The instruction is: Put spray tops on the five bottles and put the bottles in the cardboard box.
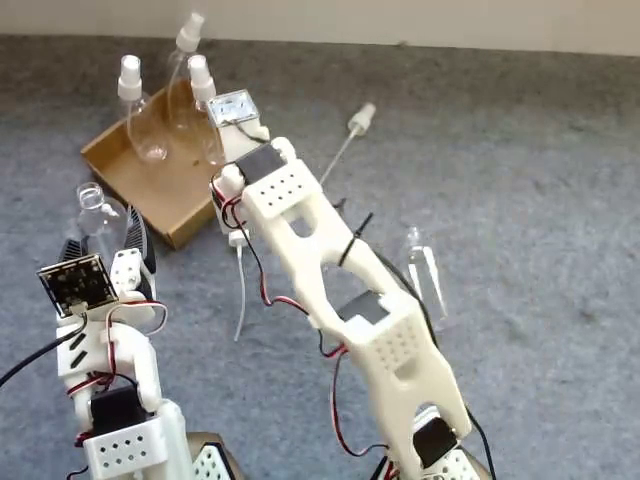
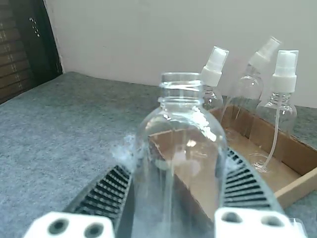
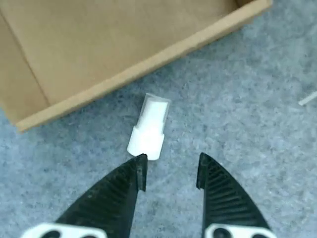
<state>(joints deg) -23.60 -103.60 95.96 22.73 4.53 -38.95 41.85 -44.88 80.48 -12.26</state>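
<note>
High view: a grey, carpet-like worktop (image 1: pixel 540 200) carries a shallow brown cardboard box (image 1: pixel 150 195) at the far left. Three clear plastic bottles with white spray tops (image 1: pixel 145 125) stand inside it. Near the box's closer corner, the left arm's fingers (image 1: pixel 137 238) are closed around a clear plastic bottle with an open neck (image 1: pixel 95 215), which is held upright above the worktop just outside the box. The white right arm (image 1: pixel 330 260) stretches from the near edge toward the same corner of the box. Below its wrist lies a white spray top with a long thin tube (image 1: pixel 238 240), just beside the box wall. A second white spray top with a tube (image 1: pixel 362 118) lies farther off, well apart from the box. A second uncapped clear bottle (image 1: pixel 425 270) is on the worktop to that arm's far side.

Left wrist view: the open-necked bottle (image 2: pixel 181 144) sits upright between two black ribbed fingers (image 2: pixel 106 193), which press on both its sides. Behind it is the box (image 2: pixel 297 183) with the three capped bottles (image 2: pixel 282 109).

Right wrist view: two black fingers (image 3: pixel 116 198) are partly open and hold nothing. The spray top (image 3: pixel 148 129) lies on the grey surface just beyond one fingertip, beside the box (image 3: pixel 99 39).
</note>
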